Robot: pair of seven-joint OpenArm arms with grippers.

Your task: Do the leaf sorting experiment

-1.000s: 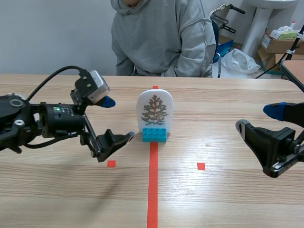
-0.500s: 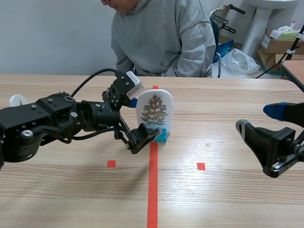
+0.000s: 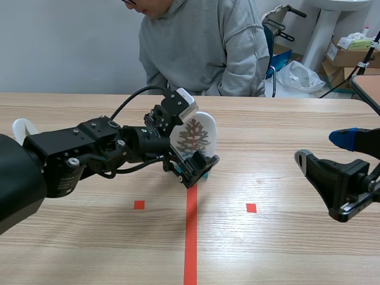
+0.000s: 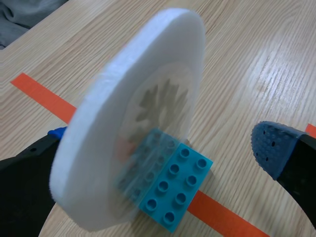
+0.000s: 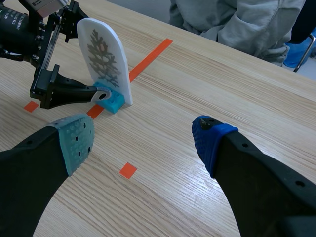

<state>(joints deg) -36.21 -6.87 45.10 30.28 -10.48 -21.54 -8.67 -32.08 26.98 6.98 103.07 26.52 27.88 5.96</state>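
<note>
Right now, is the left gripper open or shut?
Open: the left gripper straddles the leaf card, and its blue pad stands clearly apart from it.

The pale wood-grain counter [image 3: 285, 249] shows fine straight grain under a smooth, faintly shiny finish. The white arched foam-like plaque [image 4: 148, 84] has a matt, slightly grainy rim. The turquoise studded plastic brick [image 4: 173, 190] at its foot is smooth and glossy. The right claw [image 5: 143, 136] is matt black plastic, its pads [image 5: 74, 140] rubbery and dotted. At twelve o'clock, a person's grey hooded sweatshirt [image 3: 202, 47] is soft, creased cloth.

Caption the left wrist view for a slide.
Open left gripper straddles the white leaf card standing on its teal brick base.
</note>
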